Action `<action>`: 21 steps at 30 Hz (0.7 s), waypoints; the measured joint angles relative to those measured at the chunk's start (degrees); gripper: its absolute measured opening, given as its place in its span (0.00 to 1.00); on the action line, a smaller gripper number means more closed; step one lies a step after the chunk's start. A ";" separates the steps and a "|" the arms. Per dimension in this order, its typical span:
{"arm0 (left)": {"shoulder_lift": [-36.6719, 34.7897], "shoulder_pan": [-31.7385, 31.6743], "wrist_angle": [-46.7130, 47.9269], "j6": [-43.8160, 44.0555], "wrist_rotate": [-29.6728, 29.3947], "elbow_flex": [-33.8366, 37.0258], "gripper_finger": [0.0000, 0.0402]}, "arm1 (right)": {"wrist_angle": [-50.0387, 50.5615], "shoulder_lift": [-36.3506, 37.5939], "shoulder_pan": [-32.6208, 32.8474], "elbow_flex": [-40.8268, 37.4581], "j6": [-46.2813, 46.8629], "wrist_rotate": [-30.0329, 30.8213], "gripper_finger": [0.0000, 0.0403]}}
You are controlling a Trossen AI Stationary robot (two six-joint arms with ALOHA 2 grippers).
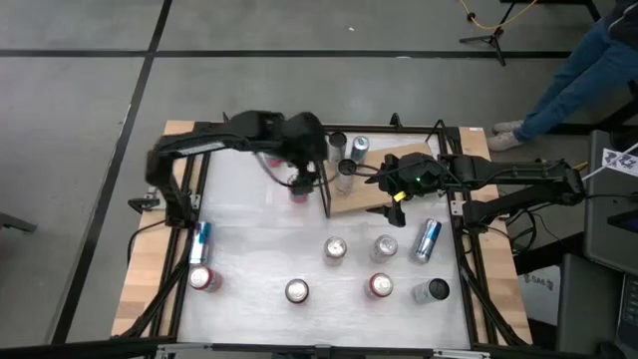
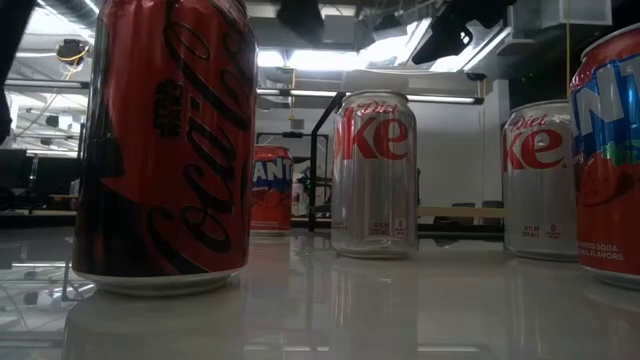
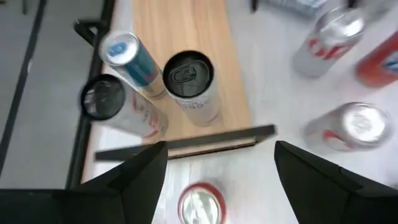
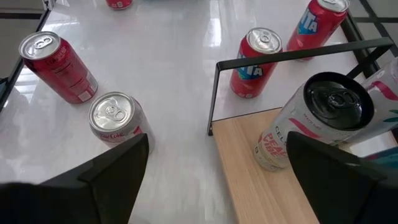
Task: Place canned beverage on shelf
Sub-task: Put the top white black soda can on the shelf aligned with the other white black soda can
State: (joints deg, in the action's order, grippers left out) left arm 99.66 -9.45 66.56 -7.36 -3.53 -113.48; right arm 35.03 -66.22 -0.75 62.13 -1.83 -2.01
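Overhead, left tool [image 1: 299, 182] gapes above a red can [image 3: 201, 204]; shelf [image 1: 384, 184] holds 3 cans.

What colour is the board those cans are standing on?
Light-brown wood, the shelf; clearest in the left wrist view.

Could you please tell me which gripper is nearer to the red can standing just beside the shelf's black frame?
Left. The left gripper hovers directly above the red can, jaws open. The right gripper sits over the shelf, on the frame's other side, jaws open.
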 joint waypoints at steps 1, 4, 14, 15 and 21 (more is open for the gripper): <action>-1.74 0.44 0.01 0.47 0.00 0.51 0.71 | 0.03 -0.02 0.00 0.00 -0.02 -0.05 0.92; -8.19 1.86 -2.02 0.85 -0.09 4.82 0.71 | -0.09 -0.40 0.00 -0.02 0.00 -0.07 0.92; -32.85 5.44 -28.33 4.51 -3.92 40.17 0.71 | -2.82 -6.48 0.02 0.00 0.02 -0.10 0.92; -34.75 5.44 -30.60 5.12 -4.28 43.31 0.71 | -2.82 -7.35 0.02 0.00 0.02 -0.10 0.92; -42.05 5.44 -40.16 7.33 -4.76 56.92 0.71 | -3.04 -12.61 0.02 -0.02 1.46 -0.10 0.92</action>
State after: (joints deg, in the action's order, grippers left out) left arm 57.61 -4.01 26.40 -0.03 -8.29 -56.57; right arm 31.99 -78.82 -0.73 62.11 -0.36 -2.11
